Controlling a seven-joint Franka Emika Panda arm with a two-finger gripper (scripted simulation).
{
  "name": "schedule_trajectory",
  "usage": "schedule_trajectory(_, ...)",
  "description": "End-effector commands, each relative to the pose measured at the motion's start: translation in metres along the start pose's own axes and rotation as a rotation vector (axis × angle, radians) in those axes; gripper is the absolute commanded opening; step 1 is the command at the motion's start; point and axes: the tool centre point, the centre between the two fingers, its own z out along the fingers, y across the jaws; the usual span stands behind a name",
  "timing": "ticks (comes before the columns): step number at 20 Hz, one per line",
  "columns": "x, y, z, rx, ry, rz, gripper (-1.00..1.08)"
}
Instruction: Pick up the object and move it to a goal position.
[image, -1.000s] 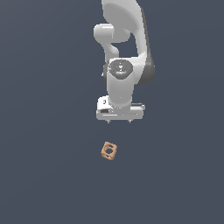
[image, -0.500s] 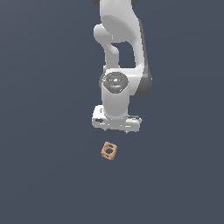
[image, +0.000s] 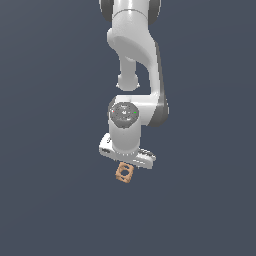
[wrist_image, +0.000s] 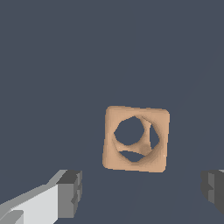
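Hovering just above the block (wrist_image: 136, 139), your spread-fingered gripper (wrist_image: 142, 190) holds nothing; the block sits slightly off the finger line.

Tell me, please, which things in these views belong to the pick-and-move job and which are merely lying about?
Belongs to the job:
- the orange-tan block with a round hole through its face
- the gripper, jaws open, not touching the block

Merely lying about:
- nothing else shows; only the plain dark surface
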Motion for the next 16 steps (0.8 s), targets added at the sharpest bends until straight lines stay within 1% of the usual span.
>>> schedule_trajectory(1, 0.008, 0.002, 0.005, -0.003, 0.006, 0.028, 1.00)
schedule_trajectory(7, 0.019, 0.004, 0.012, -0.007, 0.013, 0.064, 1.00)
schedule_trajectory(12, 0.019, 0.004, 0.013, -0.007, 0.012, 0.065, 1.00)
schedule_trajectory(16, 0.019, 0.004, 0.024, -0.007, 0.012, 0.066, 1.00)
